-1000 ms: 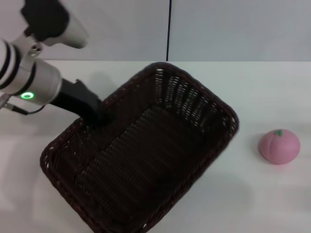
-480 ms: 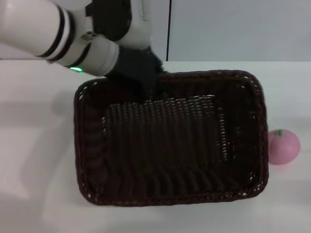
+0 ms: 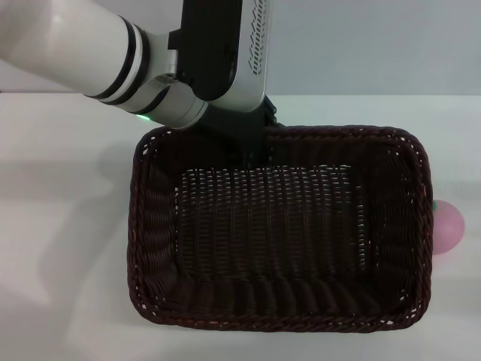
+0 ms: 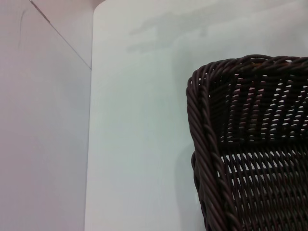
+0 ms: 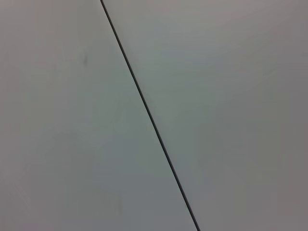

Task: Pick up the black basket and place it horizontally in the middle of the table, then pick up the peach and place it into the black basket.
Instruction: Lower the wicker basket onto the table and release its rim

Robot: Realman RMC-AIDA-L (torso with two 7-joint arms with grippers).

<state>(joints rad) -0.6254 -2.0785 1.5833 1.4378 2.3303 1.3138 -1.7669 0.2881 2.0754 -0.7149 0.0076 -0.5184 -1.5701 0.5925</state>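
The black basket [image 3: 154, 226] is held lengthwise above the white table [image 3: 60, 226], its long sides running left to right. My left gripper [image 3: 257, 144] is shut on the middle of its far braided rim, the arm reaching in from the upper left. The basket is empty. A corner of it shows in the left wrist view [image 4: 250, 144], above the table [image 4: 139, 120]. The pink peach [image 3: 449, 226] sits just right of the basket, mostly hidden behind the right rim. The right gripper is out of view.
A grey wall with a dark vertical seam [image 3: 264, 45] stands behind the table. The right wrist view shows only that wall and seam [image 5: 149, 115]. Bare tabletop lies left of the basket and behind it on the right.
The left gripper has swung the basket from a diagonal lie to a left-right one and carried it rightward. The basket's right rim now covers most of the peach.
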